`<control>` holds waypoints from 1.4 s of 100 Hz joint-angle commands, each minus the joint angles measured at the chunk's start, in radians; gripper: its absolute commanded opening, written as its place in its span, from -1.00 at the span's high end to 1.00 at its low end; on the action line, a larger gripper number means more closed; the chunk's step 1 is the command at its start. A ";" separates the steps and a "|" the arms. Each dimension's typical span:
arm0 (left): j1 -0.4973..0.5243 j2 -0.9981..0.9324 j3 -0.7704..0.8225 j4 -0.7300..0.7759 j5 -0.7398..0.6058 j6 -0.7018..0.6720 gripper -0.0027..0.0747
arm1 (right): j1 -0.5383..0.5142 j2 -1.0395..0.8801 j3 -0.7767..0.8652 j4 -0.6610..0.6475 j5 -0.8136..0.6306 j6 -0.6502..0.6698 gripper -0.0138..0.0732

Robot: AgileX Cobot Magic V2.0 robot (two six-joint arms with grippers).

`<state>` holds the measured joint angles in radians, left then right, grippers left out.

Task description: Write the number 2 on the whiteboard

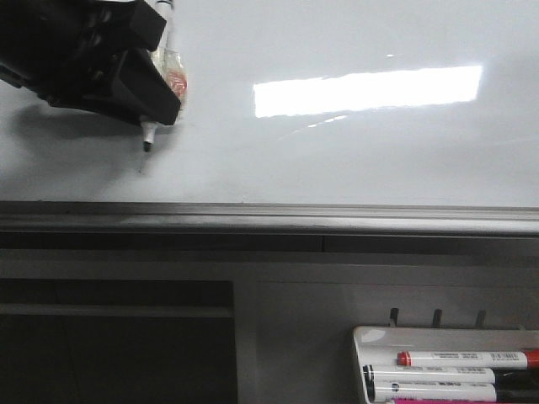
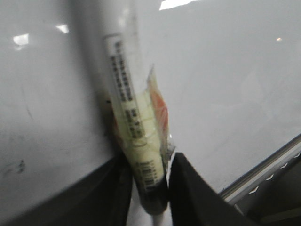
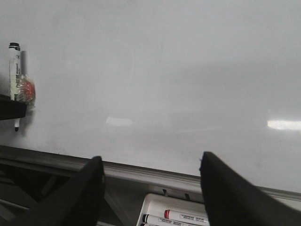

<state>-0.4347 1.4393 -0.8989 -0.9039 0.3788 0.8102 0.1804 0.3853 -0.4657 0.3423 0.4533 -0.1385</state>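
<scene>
The whiteboard (image 1: pixel 354 160) is glossy white with a grey metal edge rail (image 1: pixel 269 217) along its near side. My left gripper (image 1: pixel 126 71) is shut on a white marker (image 1: pixel 160 76) wrapped in clear tape with an orange patch. The marker's black tip (image 1: pixel 147 145) points down at the board's left part, close to the surface. In the left wrist view my left gripper (image 2: pixel 148 188) clamps the marker (image 2: pixel 131 122). The right wrist view shows the marker (image 3: pixel 15 80) far off to the side. My right gripper (image 3: pixel 150 181) is open and empty above the rail. No number 2 shows on the board.
A small white marker tray (image 1: pixel 446 366) holds several markers, one with a red cap (image 1: pixel 404 358), below the board at the right. It also shows in the right wrist view (image 3: pixel 155 207). A dark opening (image 1: pixel 109 345) lies below the rail at the left.
</scene>
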 commanded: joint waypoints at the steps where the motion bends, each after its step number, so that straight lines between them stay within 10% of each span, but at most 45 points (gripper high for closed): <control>1: -0.002 0.003 -0.025 -0.008 -0.072 0.003 0.92 | -0.001 0.012 -0.037 0.001 -0.064 -0.009 -0.23; 20: -0.010 -0.074 -0.031 0.011 -0.008 0.007 0.98 | -0.001 0.012 -0.074 0.058 0.005 -0.028 -0.23; 49: -0.181 -0.368 -0.031 0.216 0.359 0.539 0.98 | 0.090 0.125 -0.299 0.604 0.343 -0.815 -0.23; 105: -0.282 -0.426 -0.031 0.389 0.370 0.571 0.98 | 0.648 0.563 -0.441 0.560 0.017 -0.901 -0.23; 140: -0.282 -0.426 -0.031 0.389 0.370 0.571 0.98 | 0.696 0.703 -0.457 0.620 -0.080 -0.901 -0.12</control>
<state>-0.7090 1.0295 -0.9022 -0.4817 0.7952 1.3835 0.8759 1.0859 -0.8870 0.8957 0.4586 -1.0299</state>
